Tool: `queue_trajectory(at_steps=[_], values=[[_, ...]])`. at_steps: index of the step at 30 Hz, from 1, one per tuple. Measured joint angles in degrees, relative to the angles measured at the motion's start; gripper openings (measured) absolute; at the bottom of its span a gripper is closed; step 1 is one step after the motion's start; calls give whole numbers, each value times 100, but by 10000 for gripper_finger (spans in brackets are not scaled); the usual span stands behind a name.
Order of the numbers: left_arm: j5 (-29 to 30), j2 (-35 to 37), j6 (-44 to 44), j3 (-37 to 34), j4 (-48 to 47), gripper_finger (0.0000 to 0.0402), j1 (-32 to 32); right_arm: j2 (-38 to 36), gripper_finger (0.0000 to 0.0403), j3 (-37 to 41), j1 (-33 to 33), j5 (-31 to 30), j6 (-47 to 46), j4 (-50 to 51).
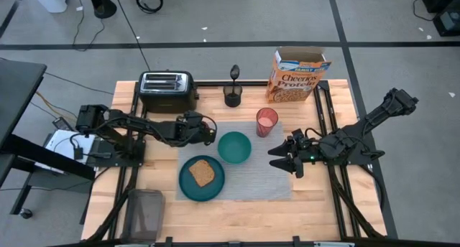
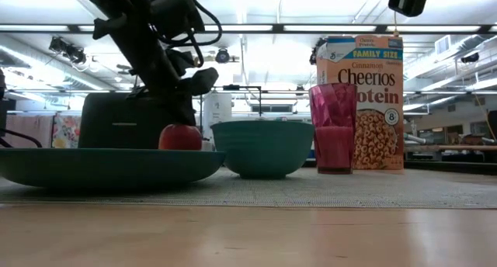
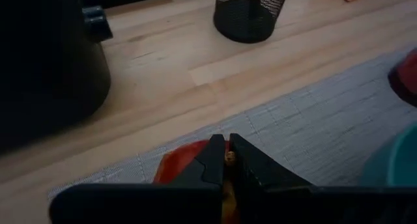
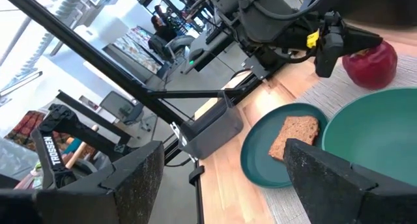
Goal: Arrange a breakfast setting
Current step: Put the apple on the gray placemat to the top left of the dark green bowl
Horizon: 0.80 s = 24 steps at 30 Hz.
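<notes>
Your left end effector [image 3: 227, 160] sits low over the far-left corner of the grey ribbed placemat [image 1: 251, 179], its fingers pinched nearly shut around what looks like the stem of the red apple [image 2: 180, 136]. That narrow pinch makes sense: the apple's body is round and would be awkward to grip whole, while the stem gives a small handle. In the low view the apple seems to rest on the mat, between the toaster [image 1: 167, 90] and the teal bowl [image 1: 234, 147], so it looks set down rather than hanging, though you have not let go.

Your right end effector [image 1: 293, 155] waits at the mat's right edge with its fingers spread wide and nothing between them, well clear of the work.

The rest of the setting is grouped on the mat so each piece has its own spot. The teal plate [image 1: 202, 178] lies at the near left with the toast slice [image 1: 203, 173] on it. The bowl stands just beyond the plate, and the translucent pink cup [image 1: 267, 122] stands upright at the far right. The Cheerios box [image 1: 296, 76] stands off the mat on the counter [image 1: 237, 218], behind the cup. A small black mesh cup [image 1: 233, 95] beside the toaster has a black spoon standing in it, bowl end up.
</notes>
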<state>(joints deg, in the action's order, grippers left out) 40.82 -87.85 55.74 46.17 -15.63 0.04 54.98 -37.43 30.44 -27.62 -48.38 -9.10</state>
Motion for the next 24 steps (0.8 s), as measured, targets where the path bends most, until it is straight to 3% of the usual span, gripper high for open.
queue_trajectory(at_steps=[13,24], values=[[32,0,473,4,-263,27,-21,2,317,0,0,21,77,0],[-101,330,550,-13,-580,104,93,2,317,0,-24,63,345,-24]])
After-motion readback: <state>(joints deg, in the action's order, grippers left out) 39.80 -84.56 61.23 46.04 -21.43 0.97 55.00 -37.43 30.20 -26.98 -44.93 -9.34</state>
